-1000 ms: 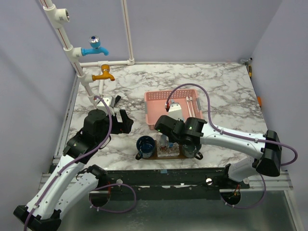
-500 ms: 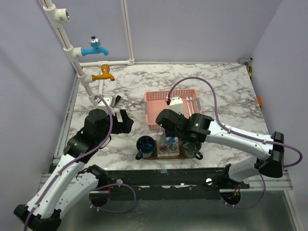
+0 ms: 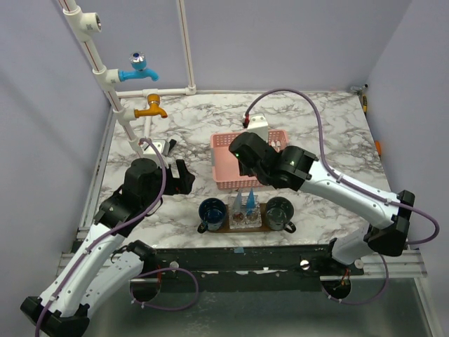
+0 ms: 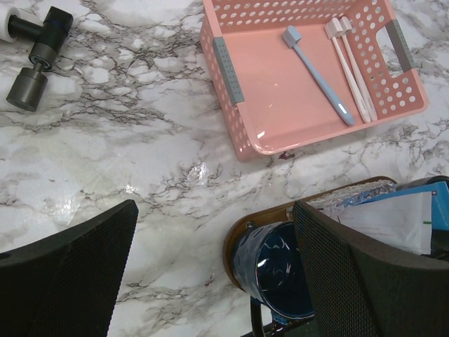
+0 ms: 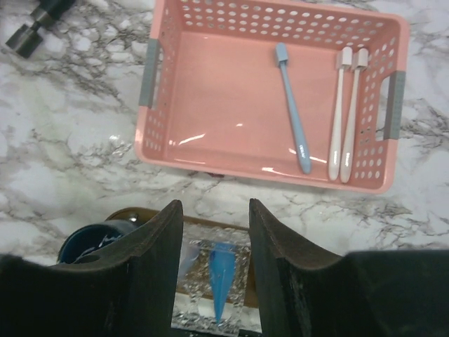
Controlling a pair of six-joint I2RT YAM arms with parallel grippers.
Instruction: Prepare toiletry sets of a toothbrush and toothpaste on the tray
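The dark wood tray point(image 3: 227, 225) lies at the table's near edge; its rim shows in the left wrist view point(image 4: 242, 228). On it stand a blue cup point(image 3: 211, 212), a clear glass point(image 3: 245, 214) holding a blue toothpaste tube point(image 5: 223, 281) and a whitish one point(image 4: 393, 221), and a dark cup point(image 3: 278, 210). A light-blue toothbrush point(image 5: 292, 105) and two white toothbrushes point(image 5: 344, 116) lie in the pink basket point(image 5: 210, 84). My right gripper point(image 5: 216, 217) is open and empty, above the basket's near wall. My left gripper point(image 4: 214, 210) is open and empty, left of the tray.
A black tap on a white pipe stands out over the marble left of the basket. White pipes with a blue tap point(image 3: 138, 70) and an orange tap point(image 3: 151, 109) stand at the back left. Walls close in on both sides.
My right gripper has lifted from the glass on the tray and drawn back toward the pink basket, open, leaving the tubes in the glass. The left arm has not moved.
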